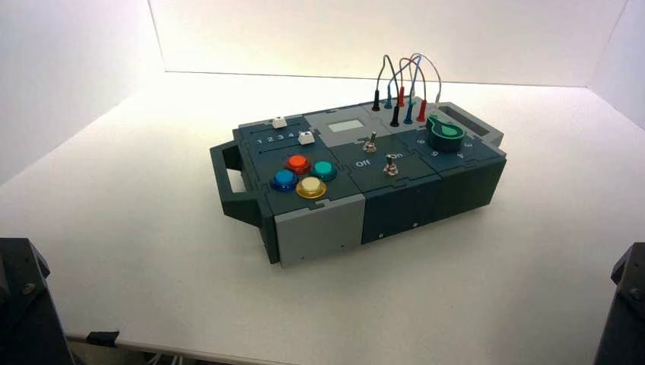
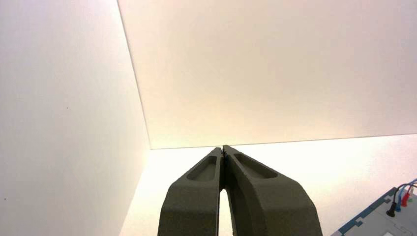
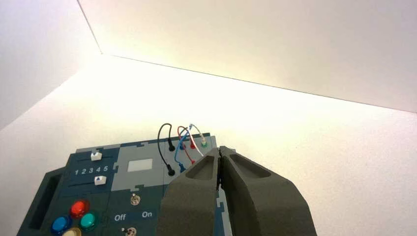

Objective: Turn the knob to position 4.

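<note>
The knob (image 1: pixel 444 133) is a green dial with a brighter green top, standing at the right end of the dark box (image 1: pixel 395 209) in the high view. An arc of small white digits (image 1: pixel 447 155) curves round its near side; I can pick out position 4 among them, towards the right. In the right wrist view the knob is hidden behind my right gripper (image 3: pixel 219 148), which is shut on nothing and hangs short of the box. My left gripper (image 2: pixel 223 147) is shut and empty, off to the box's left, facing the white wall. Both arms sit low at the table's near corners.
Coloured wires (image 1: pixel 403 84) loop up from sockets just behind the knob. Two metal toggle switches (image 1: pixel 370 143) stand left of it by the Off/On lettering (image 3: pixel 133 215). Four coloured buttons (image 1: pixel 304 175) and two white sliders (image 3: pixel 96 156) occupy the left half. White walls enclose the table.
</note>
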You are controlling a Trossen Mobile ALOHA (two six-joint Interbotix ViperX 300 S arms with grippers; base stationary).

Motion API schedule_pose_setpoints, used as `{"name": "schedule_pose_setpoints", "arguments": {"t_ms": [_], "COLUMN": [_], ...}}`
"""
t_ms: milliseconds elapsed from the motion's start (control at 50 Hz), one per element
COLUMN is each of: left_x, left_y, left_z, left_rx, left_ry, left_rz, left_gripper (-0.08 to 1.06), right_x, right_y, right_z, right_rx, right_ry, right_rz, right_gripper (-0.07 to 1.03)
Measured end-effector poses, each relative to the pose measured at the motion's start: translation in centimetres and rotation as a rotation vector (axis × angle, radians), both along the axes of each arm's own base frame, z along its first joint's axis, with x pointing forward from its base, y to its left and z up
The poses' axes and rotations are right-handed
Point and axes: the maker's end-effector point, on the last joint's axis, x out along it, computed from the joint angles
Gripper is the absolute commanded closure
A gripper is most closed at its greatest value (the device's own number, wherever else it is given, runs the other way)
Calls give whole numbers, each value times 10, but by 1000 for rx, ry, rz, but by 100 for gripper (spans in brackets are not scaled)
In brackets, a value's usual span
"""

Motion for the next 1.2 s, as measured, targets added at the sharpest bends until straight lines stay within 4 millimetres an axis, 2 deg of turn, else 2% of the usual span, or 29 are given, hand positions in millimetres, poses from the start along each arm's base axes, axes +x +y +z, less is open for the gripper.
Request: {"name": "schedule_pose_setpoints", "arguments": {"t_ms": [460, 640, 920, 1200], "left_x": [0, 4, 12, 19], "left_y": [-2, -7, -15, -19], "left_z": [0, -7, -21, -31], "left_rx": [0, 1, 12, 18], "left_ry": [0, 31, 94, 152], "left_rz": [-8, -29, -61, -76], "left_gripper": [101, 101, 101, 101], "right_x": [0, 1, 13, 28], "right_y": [0, 1, 15, 48], "right_z": [0, -3, -48, -92], "right_rx": [0, 7, -28, -108], "right_ry": [0, 19, 252, 504], "right_rz": [1, 1, 34, 128], "right_gripper": [98, 98, 98, 98]}}
